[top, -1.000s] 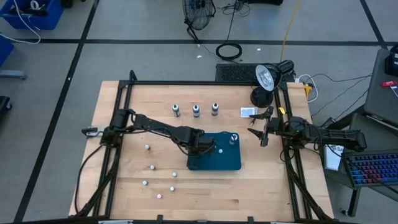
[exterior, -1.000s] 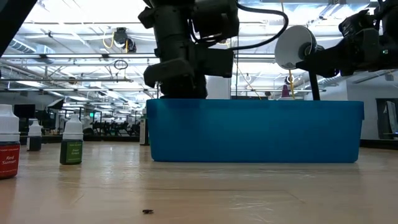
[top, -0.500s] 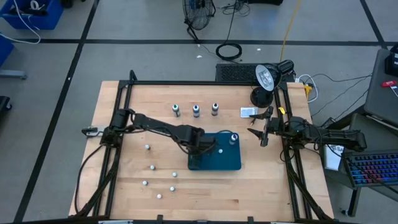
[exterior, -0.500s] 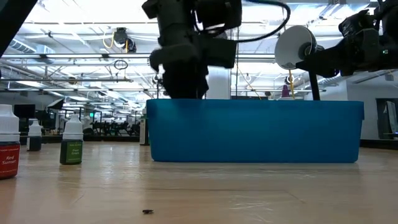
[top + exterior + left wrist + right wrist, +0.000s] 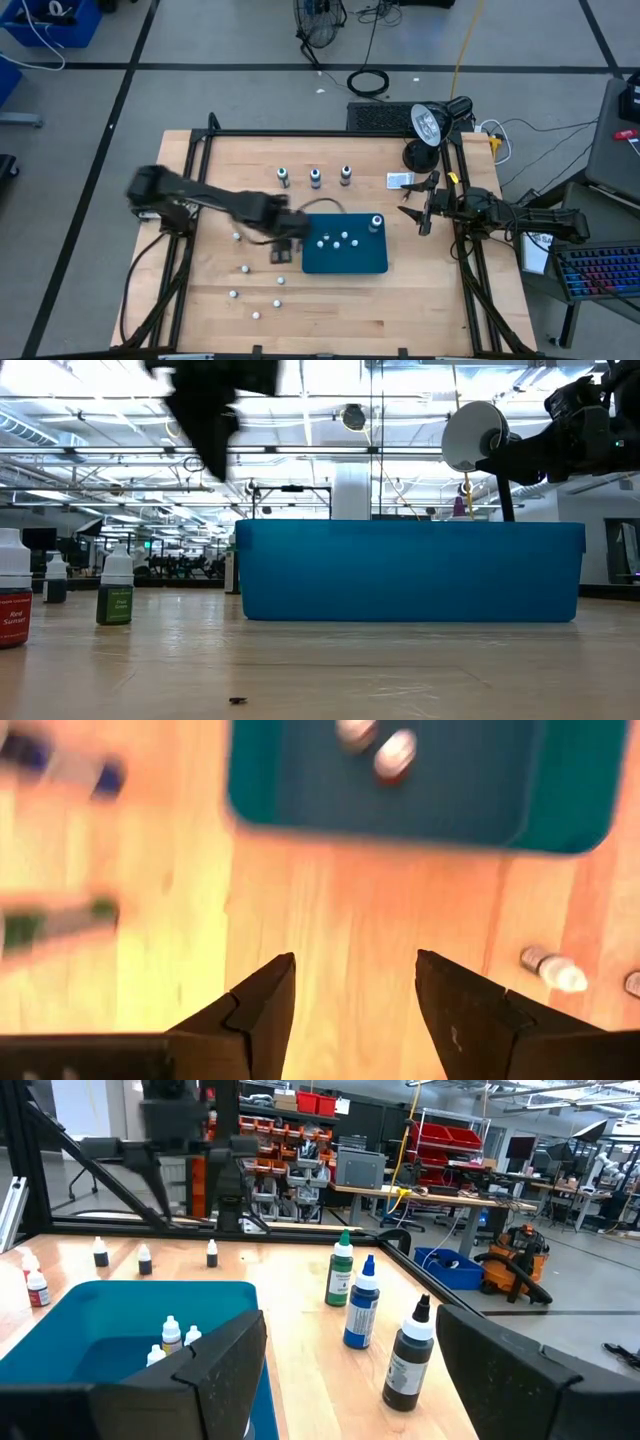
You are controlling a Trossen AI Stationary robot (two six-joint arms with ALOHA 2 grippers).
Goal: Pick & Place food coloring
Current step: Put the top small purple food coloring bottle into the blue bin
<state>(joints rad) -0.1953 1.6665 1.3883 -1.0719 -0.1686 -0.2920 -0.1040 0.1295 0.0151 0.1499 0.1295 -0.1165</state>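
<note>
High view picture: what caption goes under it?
Left hand, open, beside the blue bin holding small bottles.

Pale wooden table, smooth grain; glossy blue plastic bin.

Your left arm reaches in from the table's left edge, elbow bent, and its gripper hangs above the table, pointing down. Its fingers stand apart with nothing between them. Your right arm waits at the right edge, gripper aimed inward; its fingers look spread and empty, as far as the wrist view shows.
</note>
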